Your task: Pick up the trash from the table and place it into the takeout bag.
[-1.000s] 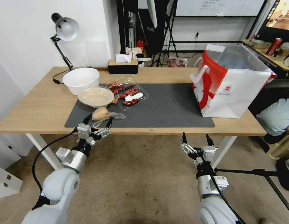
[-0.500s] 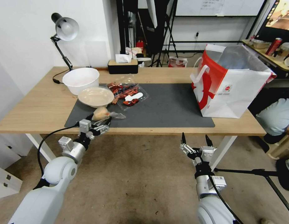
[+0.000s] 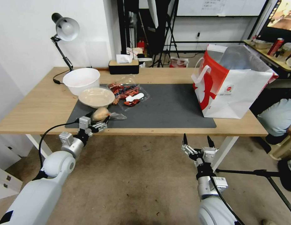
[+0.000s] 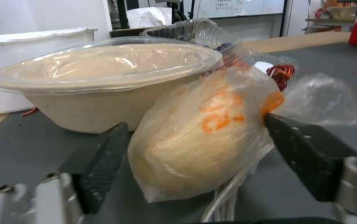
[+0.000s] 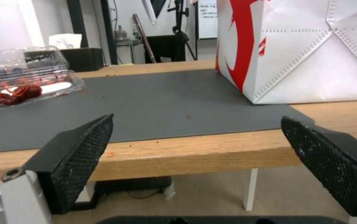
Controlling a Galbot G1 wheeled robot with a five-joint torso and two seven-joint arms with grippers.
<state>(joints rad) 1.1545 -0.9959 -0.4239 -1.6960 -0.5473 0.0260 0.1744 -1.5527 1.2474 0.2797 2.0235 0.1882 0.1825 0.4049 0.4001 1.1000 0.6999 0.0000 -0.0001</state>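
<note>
The left gripper sits at the near edge of the surface, its fingers spread wide on either side of the knotted clear bag. In the left wrist view one finger stands just clear of the bag's side while the other appears to touch it near the knot; the bag lies on the dark mat, not yet clamped. The low, level approach appears chosen so the fingers can straddle the soft bundle without disturbing the beige bowl just behind it.

The right gripper hangs in front of the front edge of the surface, wide open and empty, apparently waiting.

Count of trash in view: one knotted bag, one beige lidded bowl, one white bowl, one clear clamshell container with red scraps. All four are grouped at the left end of the mat.

One takeout bag stands upright at the right end, mouth open, well apart from the trash; that open mouth suits dropping items in from above.

One desk lamp and one tissue box stand at the back.
</note>
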